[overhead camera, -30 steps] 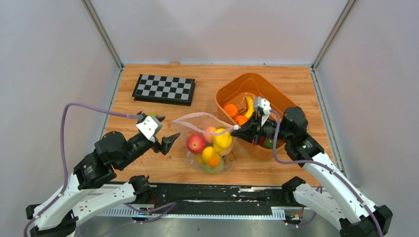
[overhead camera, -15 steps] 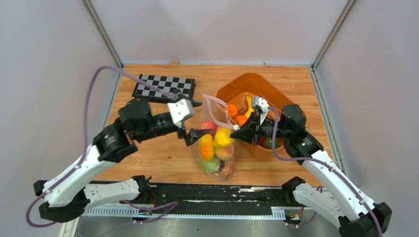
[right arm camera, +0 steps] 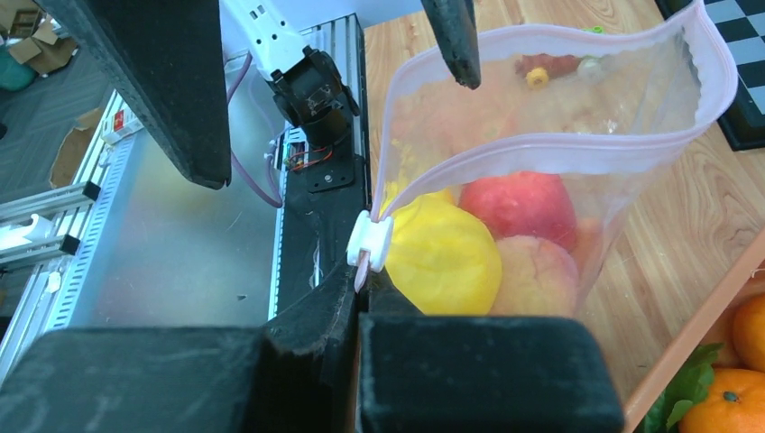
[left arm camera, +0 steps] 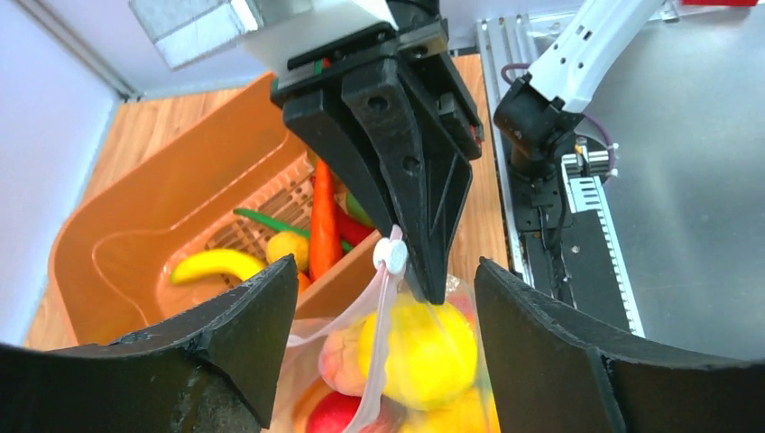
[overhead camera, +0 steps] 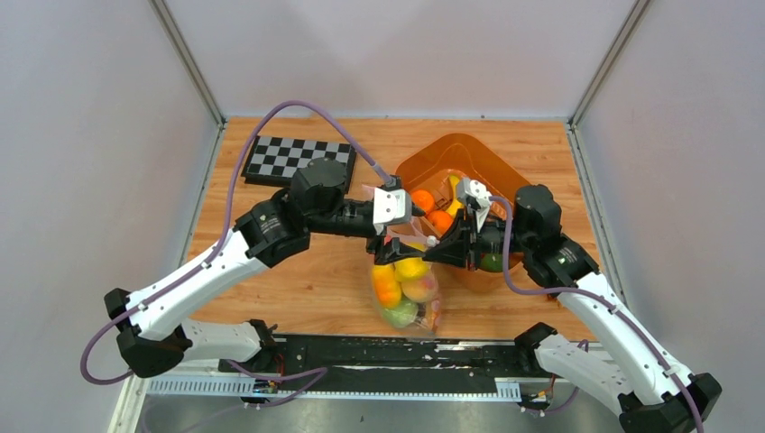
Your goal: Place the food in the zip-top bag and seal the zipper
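Observation:
The zip-top bag (overhead camera: 408, 290) hangs upright and holds the food: a yellow fruit (right arm camera: 442, 257), a red apple (right arm camera: 523, 207), a peach (right arm camera: 537, 275) and a green fruit (overhead camera: 400, 313). Its mouth is open, with the pinkish zipper (right arm camera: 541, 144) bowed apart. My right gripper (right arm camera: 361, 289) is shut on the bag's top corner, just below the white slider (right arm camera: 370, 242). My left gripper (left arm camera: 386, 271) is open, its fingers (left arm camera: 244, 343) on either side of the slider (left arm camera: 391, 255) and not touching it. Both grippers meet above the bag in the top view (overhead camera: 410, 245).
The orange tub (overhead camera: 451, 149) stands behind and right of the bag, holding a banana (left arm camera: 212, 264), a carrot (left arm camera: 323, 216) and oranges (right arm camera: 740, 397). The checkerboard (overhead camera: 289, 161) lies at the back left. The metal rail (overhead camera: 361, 352) runs along the near edge.
My left arm swung from the left side across to the bag, its open fingers now astride the slider. The right gripper has kept the bag hanging upright.

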`<state>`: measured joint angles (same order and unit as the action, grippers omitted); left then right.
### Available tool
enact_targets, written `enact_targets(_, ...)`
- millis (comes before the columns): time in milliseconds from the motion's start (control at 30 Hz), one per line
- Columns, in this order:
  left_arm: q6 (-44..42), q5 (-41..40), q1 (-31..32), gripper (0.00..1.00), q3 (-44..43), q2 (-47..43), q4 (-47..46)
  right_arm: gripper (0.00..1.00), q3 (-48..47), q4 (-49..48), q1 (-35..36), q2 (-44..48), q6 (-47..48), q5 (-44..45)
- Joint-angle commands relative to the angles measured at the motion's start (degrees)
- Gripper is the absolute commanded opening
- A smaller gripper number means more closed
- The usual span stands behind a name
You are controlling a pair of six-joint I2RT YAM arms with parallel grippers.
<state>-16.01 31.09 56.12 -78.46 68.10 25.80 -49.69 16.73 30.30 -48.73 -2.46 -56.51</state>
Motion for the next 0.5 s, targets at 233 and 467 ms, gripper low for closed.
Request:
enact_targets(233, -3.5, 11.3, -0.1, 0.57, -7.4, 7.5, 3.7, 0.00, -4.4, 1.9, 0.8, 0.3, 4.0, -1.6)
enact_targets(467, -2.9, 11.9, -0.1, 0.50, -5.5, 7.7, 3.5, 0.00, -4.6, 2.3, 0.8, 1.3, 4.2, -0.9)
